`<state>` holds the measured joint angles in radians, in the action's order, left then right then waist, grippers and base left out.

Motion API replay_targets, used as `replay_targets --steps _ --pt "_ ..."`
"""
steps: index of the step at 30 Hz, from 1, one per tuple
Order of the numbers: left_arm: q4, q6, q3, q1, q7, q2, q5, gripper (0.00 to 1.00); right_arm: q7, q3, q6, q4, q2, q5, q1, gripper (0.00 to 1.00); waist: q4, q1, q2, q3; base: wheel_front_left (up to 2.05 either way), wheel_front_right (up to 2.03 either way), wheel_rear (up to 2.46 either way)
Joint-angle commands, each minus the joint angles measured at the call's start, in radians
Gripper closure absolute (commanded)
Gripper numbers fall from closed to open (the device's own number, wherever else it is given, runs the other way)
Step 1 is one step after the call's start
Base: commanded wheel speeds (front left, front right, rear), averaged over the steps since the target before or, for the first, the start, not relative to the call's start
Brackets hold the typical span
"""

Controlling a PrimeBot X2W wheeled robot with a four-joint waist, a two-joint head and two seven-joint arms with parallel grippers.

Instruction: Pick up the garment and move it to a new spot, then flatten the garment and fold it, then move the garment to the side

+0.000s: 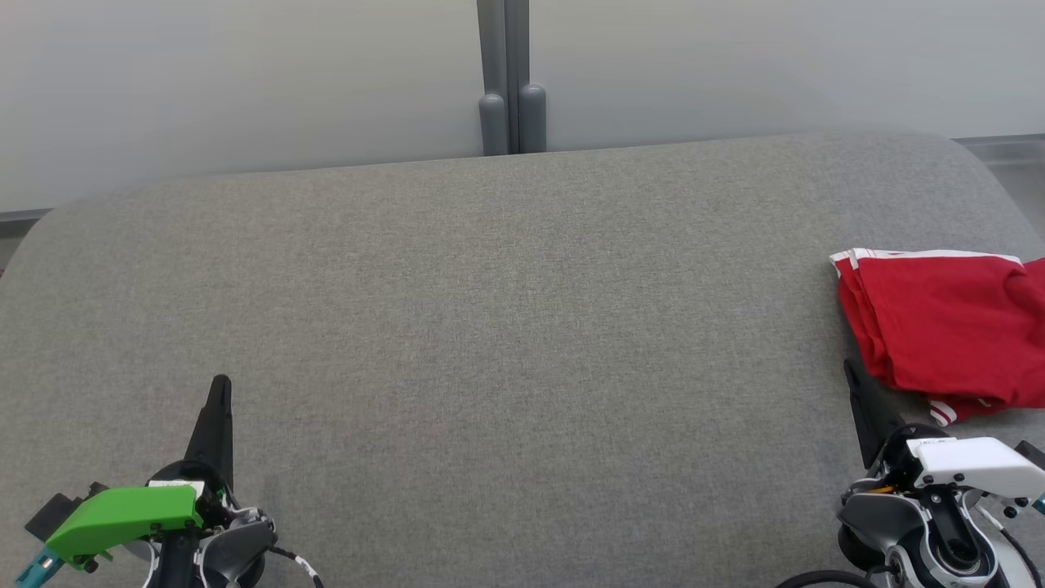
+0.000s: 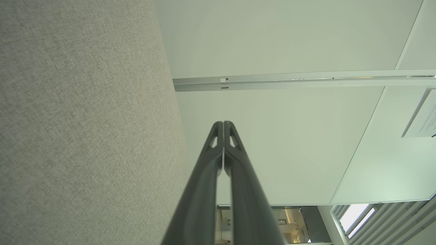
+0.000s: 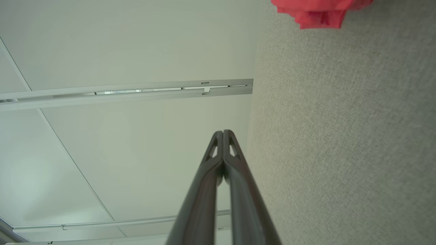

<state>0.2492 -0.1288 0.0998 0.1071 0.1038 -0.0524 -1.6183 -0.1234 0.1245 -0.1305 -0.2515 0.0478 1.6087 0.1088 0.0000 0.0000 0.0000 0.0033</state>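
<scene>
Well, the broad grey fabric-covered surface (image 1: 490, 327) carries a folded red cloth garment with white stripes (image 1: 939, 327) at its right edge. The right gripper (image 1: 851, 367) sits just beside it, the left gripper (image 1: 220, 382) well apart, both with fingers pressed together, empty.

Surface finish of the table (image 1: 522, 327): uniform mid-grey with a fine woven fleck and no print. The garment (image 1: 947, 327), just beyond and to the right of the right gripper (image 1: 851, 367) fingers, is solid red. It has white stripes along its far edge and a red-and-white striped band at its near corner. Right gripper fingers are black, and the white cover (image 1: 976, 461) sits behind them. Left gripper (image 1: 220, 382) fingers are black, and the green cover (image 1: 122, 514) behind them is bright, with a teal fitting (image 1: 37, 563) at its outer end. The wall (image 1: 245, 82) beyond the fingertips is plain off-white, and the post (image 1: 510, 82) is grey.
</scene>
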Motion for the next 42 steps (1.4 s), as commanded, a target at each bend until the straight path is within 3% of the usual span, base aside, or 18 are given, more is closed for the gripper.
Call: replay_targets --steps 1,42 --pt "-0.003 -0.004 0.005 0.013 0.002 -0.001 0.005 1.00 -0.003 0.000 0.000 0.004 0.005 0.005 0.010 1.00 0.000 0.0000 0.0000 0.000 0.00 0.00 0.00" --pt "-0.003 -0.004 0.006 0.013 0.004 0.001 0.007 1.00 -0.003 0.000 0.000 0.004 0.005 0.005 0.010 1.00 0.000 0.0000 0.0000 0.000 0.00 0.00 0.00"
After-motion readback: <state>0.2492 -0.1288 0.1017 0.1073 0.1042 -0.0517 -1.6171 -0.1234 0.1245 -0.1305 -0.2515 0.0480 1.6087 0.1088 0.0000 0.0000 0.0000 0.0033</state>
